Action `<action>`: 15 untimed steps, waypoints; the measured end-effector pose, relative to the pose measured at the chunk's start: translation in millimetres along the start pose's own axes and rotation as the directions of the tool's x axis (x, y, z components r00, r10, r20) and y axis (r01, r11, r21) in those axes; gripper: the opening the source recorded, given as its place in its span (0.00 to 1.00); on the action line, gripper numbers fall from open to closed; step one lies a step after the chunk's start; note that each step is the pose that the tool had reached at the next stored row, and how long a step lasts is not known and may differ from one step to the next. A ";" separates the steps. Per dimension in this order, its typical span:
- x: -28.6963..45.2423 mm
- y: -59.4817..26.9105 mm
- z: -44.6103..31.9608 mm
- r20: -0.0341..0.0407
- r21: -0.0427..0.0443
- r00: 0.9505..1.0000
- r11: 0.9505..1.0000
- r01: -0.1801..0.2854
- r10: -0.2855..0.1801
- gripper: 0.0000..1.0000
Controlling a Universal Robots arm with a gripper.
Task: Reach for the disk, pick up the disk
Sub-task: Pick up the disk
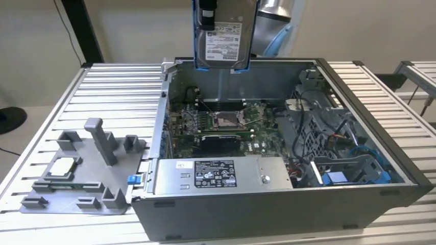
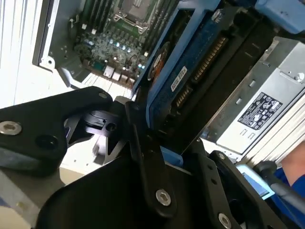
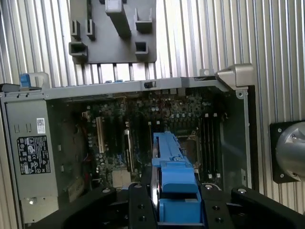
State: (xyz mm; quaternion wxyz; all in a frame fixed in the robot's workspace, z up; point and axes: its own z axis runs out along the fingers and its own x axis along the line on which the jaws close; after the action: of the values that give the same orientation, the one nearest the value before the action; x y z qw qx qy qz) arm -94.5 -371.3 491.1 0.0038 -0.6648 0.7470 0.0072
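**Disk held aloft over the open computer case**
The disk [image 1: 223,41] hangs upright above the computer case [image 1: 403,168], over its far wall in the exterior view, with the gripper [image 3: 177,202] clenched on its blue carrier rails. Judged risk: the hold bears on narrow plastic edges, so a slip or swing could drop it onto the motherboard [image 1: 225,120] inside the case. The case also holds the power-supply box [image 1: 214,176] and a drive cage [image 1: 354,171]. Beside the case, a grey fixture plate [image 1: 75,205] carries a small square chip [image 1: 61,167].

disk [image 1: 225,41]: silver metal, white paper label, blue plastic rails. fingers [image 2: 143,152]: matt black. table [image 1: 116,87]: ribbed metal.
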 end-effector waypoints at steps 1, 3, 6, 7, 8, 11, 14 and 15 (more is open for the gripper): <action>-0.4 -3.0 0.0 0.000 0.000 1.000 1.000 0.000 0.000 0.00; -1.0 -8.5 0.0 0.000 0.000 1.000 1.000 0.001 -0.001 0.00; -1.9 -16.3 0.0 0.000 0.000 1.000 1.000 0.001 -0.001 0.00; -2.2 -18.9 -0.1 0.000 0.000 1.000 1.000 0.001 -0.001 0.00; -2.5 -21.5 0.0 0.000 0.000 1.000 1.000 0.002 -0.002 0.00; -3.5 -29.6 -0.1 0.000 0.000 1.000 1.000 0.002 -0.002 0.00; -4.4 -37.9 -0.1 0.000 0.000 1.000 1.000 0.003 -0.003 0.00; -4.7 -40.5 -0.2 0.000 0.000 1.000 1.000 0.003 -0.003 0.00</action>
State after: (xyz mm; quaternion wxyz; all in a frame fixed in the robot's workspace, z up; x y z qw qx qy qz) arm -53.7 -371.3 491.0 0.0038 -0.6658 0.7461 0.0072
